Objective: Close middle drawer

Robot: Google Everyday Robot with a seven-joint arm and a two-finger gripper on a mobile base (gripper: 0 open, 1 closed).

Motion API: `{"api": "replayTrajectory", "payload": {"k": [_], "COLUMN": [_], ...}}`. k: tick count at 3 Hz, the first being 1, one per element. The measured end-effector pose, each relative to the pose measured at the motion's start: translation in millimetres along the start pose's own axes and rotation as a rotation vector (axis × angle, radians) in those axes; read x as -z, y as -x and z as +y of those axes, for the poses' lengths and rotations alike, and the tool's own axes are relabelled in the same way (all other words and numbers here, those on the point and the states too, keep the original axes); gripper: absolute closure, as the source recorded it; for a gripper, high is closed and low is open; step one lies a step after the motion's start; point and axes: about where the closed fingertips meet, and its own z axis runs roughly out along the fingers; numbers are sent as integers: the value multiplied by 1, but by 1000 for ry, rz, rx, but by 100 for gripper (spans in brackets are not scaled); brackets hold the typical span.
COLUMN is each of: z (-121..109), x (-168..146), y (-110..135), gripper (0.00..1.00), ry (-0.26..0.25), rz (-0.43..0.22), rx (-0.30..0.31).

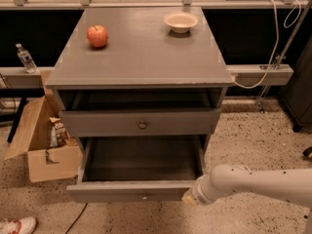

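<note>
Middle drawer [122, 191]: pulled far out, with its bare inside exposed; one small knob [144, 197] is carried on the front panel
Tool [189, 197]: set at the right end of that front panel, seemingly touching it; this is judged to be a stance for pushing the panel inward; whether it is open or closed cannot be told
Top drawer [107, 123]: standing slightly out; one darker knob [142, 125]
Worktop [146, 62]: one apple [97, 35] and one bowl [181, 21] are set well apart, clear of the pushing path
Beside the cabinet: one cardboard box [34, 145]; one bottle [25, 57]
Drawers counted: two in view
</note>
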Motion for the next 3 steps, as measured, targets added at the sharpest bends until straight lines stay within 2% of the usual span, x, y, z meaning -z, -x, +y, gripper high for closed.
{"api": "replayTrajectory", "payload": {"k": [1, 3], "z": [-7, -40], "x": [-10, -28], "y": [4, 34], "gripper": [100, 100], "ry": [-62, -179], "rz": [-20, -132], "rx": [76, 299]}}
